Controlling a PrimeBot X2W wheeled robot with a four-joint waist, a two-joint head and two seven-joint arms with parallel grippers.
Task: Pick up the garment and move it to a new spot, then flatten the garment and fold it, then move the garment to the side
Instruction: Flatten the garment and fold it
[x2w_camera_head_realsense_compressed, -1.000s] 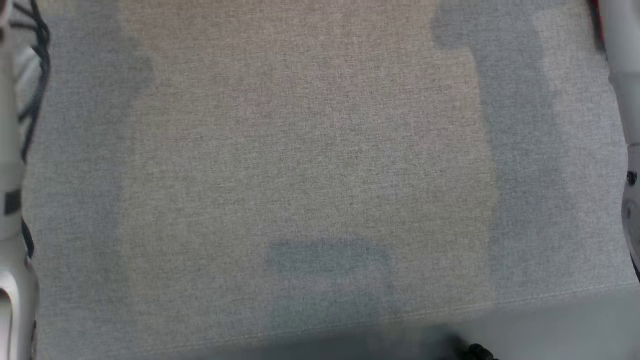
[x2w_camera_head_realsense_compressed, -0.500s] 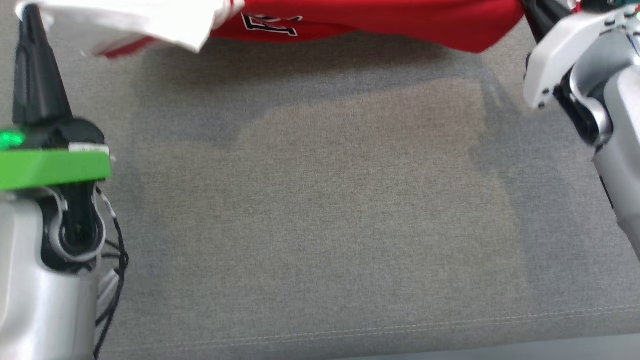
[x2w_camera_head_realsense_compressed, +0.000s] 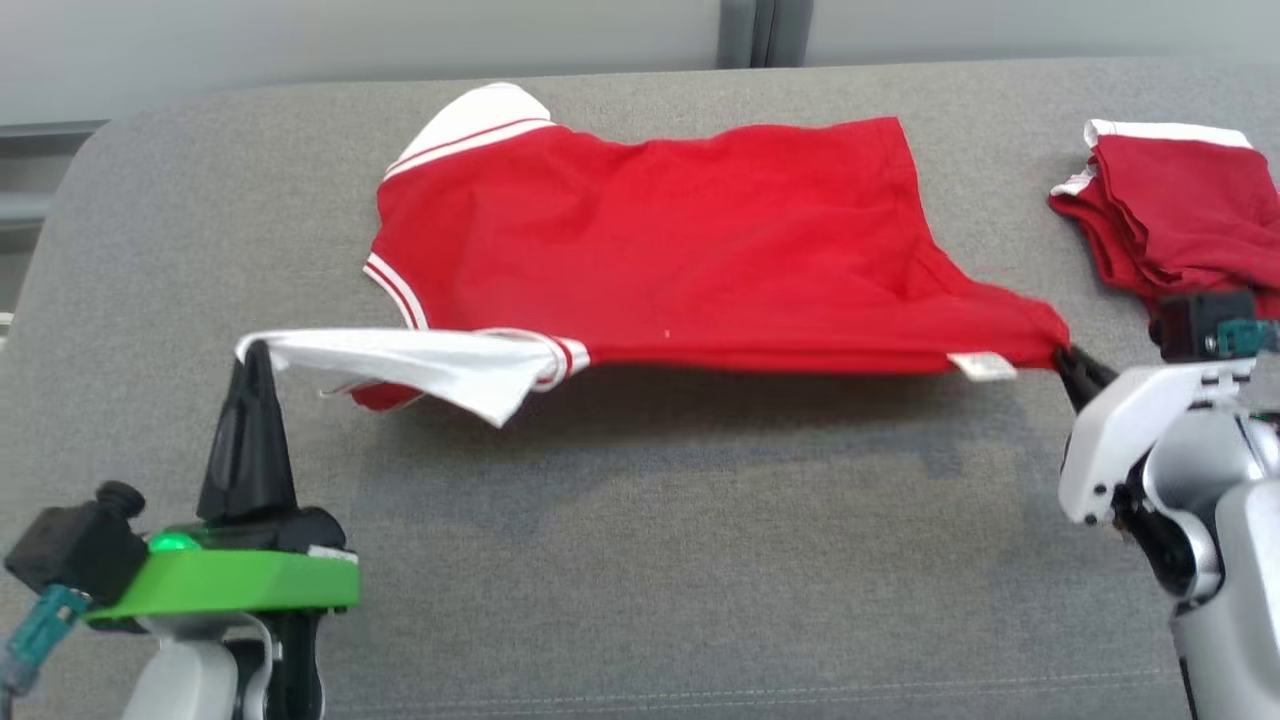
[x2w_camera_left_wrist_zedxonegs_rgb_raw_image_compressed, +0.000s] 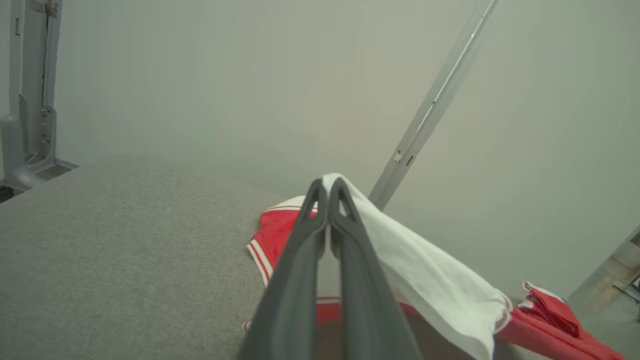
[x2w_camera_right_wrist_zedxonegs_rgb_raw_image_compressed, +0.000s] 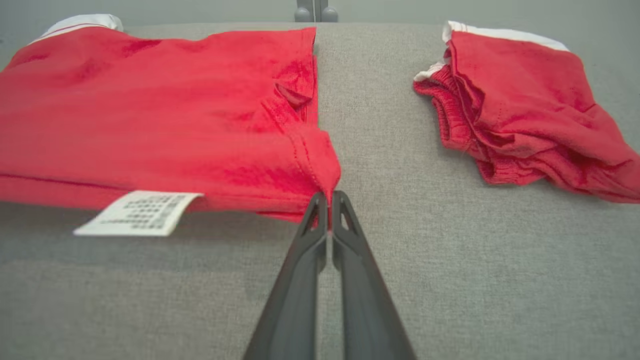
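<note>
Shirt (x2w_camera_head_realsense_compressed: 650, 240): red with white trim, spread across the far half of the cushion (x2w_camera_head_realsense_compressed: 650, 560) and pulled taut between my two grippers. Its near edge is raised and throws a shadow on the grey fabric below. Its far part lies on the cushion.
Left gripper (x2w_camera_head_realsense_compressed: 256, 350): my fingers are pressed together and pinch the tip of the white sleeve (x2w_camera_head_realsense_compressed: 420, 365), which is held up off the cushion. The cloth drapes away from my fingertips toward the shirt's body.
Right gripper (x2w_camera_head_realsense_compressed: 1068, 356): my fingers are closed tight on the shirt's near right hem corner. In my right wrist view the red cloth bunches to a point where they meet.
Tag (x2w_camera_head_realsense_compressed: 982, 366): white and printed, it hangs from the near edge just beside my right gripper.
Pile (x2w_camera_head_realsense_compressed: 1180, 230): folded red cloth with a white band, at the cushion's far right, apart from the shirt.
Cushion: grey weave with a stitched seam along its near edge.
Wall (x2w_camera_head_realsense_compressed: 350, 35): pale grey, behind the cushion.
</note>
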